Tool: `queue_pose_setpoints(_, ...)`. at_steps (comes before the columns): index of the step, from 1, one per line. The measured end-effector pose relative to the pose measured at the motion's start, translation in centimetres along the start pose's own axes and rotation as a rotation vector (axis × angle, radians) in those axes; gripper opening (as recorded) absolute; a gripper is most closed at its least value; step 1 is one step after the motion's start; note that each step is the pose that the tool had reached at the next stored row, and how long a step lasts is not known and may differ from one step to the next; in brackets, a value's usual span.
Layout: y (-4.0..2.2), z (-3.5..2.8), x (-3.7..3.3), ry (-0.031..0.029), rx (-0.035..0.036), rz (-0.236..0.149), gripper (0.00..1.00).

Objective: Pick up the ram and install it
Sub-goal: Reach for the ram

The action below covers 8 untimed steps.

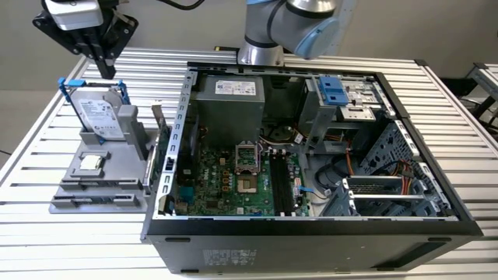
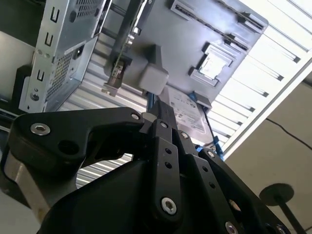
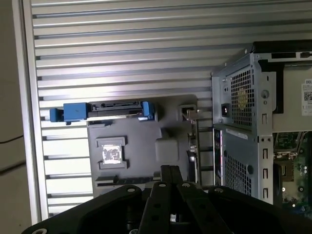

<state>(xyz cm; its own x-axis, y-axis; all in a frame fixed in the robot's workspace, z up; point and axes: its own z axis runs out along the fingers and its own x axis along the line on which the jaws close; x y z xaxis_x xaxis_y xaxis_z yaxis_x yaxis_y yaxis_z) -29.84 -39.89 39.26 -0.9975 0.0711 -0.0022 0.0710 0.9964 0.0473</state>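
The end effector (image 1: 108, 73) is held pointing straight down, clenched shut and empty, above the upright hard drive (image 1: 101, 119) in the grey holder (image 1: 93, 189).

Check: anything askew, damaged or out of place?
Nothing stands out. The hard drive stands on edge in its gray holder, the open computer case sits flat on the table, and the gripper hangs above the drive.

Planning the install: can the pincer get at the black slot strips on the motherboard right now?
Probably yes: the case lies open on top and nothing covers the black slot strips. The pincer, shut, hangs outside it, over the grey holder.
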Motion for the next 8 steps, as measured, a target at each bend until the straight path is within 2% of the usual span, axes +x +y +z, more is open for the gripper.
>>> queue_pose_setpoints(8,-0.09,-0.01,1.32,0.0001,0.0001,0.0,0.0)
